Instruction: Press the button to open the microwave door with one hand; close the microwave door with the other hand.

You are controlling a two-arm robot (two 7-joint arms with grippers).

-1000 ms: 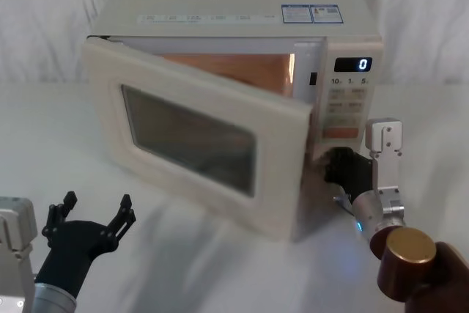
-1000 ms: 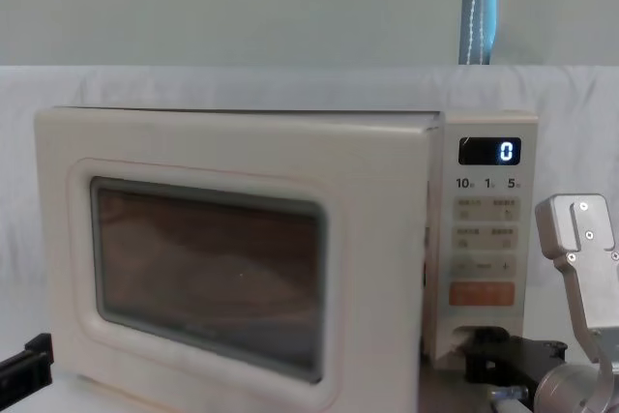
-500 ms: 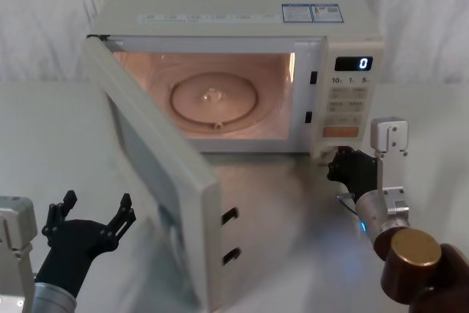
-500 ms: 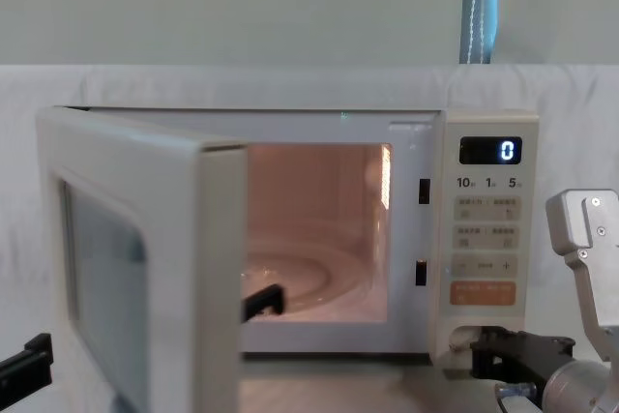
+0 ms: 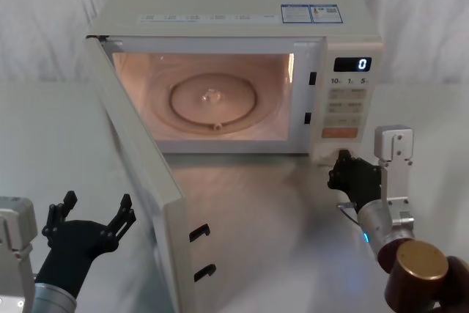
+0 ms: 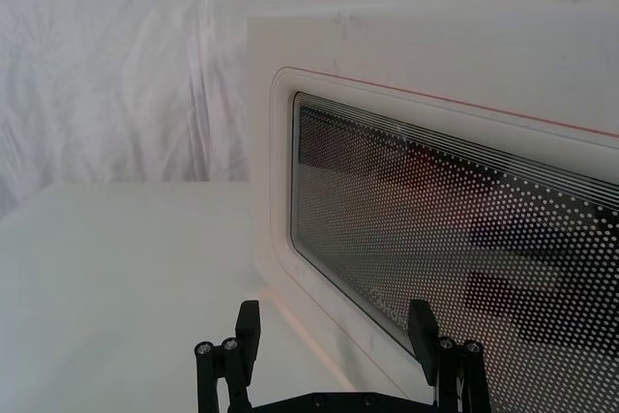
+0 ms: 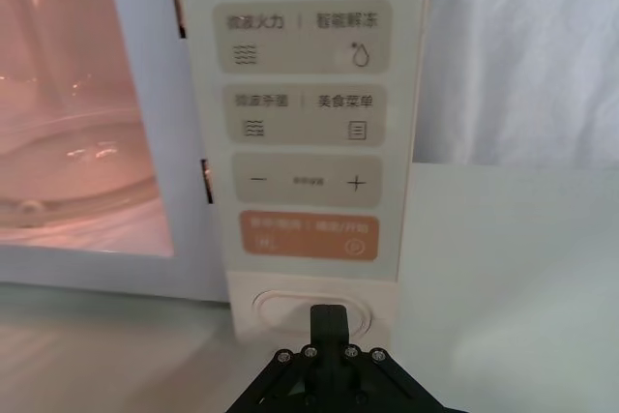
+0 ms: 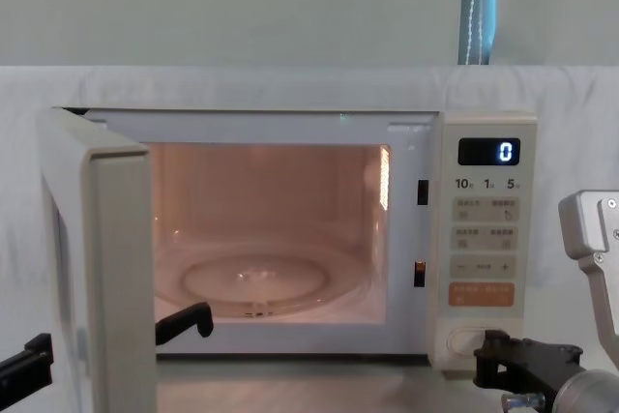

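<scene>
Since a second ago the microwave door (image 5: 139,174) has swung from ajar to fully open, so the opening step looks complete. The right hand (image 5: 350,175), fingers together, has backed just off the smooth pill-shaped button (image 7: 311,315). The left hand (image 5: 89,219), fingers spread, waits beside the door's dotted glass, closing pending.
</scene>
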